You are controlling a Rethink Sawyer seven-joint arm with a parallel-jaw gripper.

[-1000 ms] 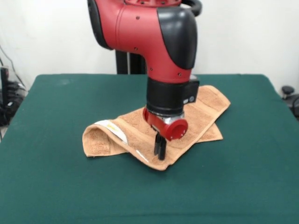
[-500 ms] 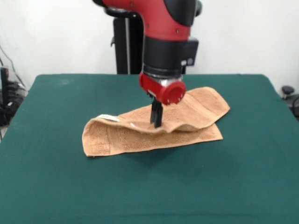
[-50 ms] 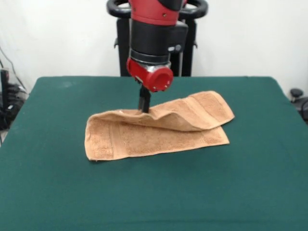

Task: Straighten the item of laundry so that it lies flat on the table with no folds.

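Note:
The item of laundry (image 3: 159,132), a light orange-tan terry towel, lies doubled over on the dark green table (image 3: 154,192). Its lower layer rests flat. Its upper layer is raised along the far edge and drapes toward the right corner. My gripper (image 3: 144,109) comes down from above at the middle of that raised edge, with its black fingers shut on the towel's upper layer, holding it a little above the table. The woven band shows along the right part of the lifted layer.
The green table's edges run across the back and along both sides. A black object (image 3: 297,94) sits off the table at the right, and cables (image 3: 8,103) hang off to the left.
My gripper has risen and moved toward the far side and leftward with the towel's edge pinched. The upper layer, which lay folded toward the near side, is now lifted and drawn back.

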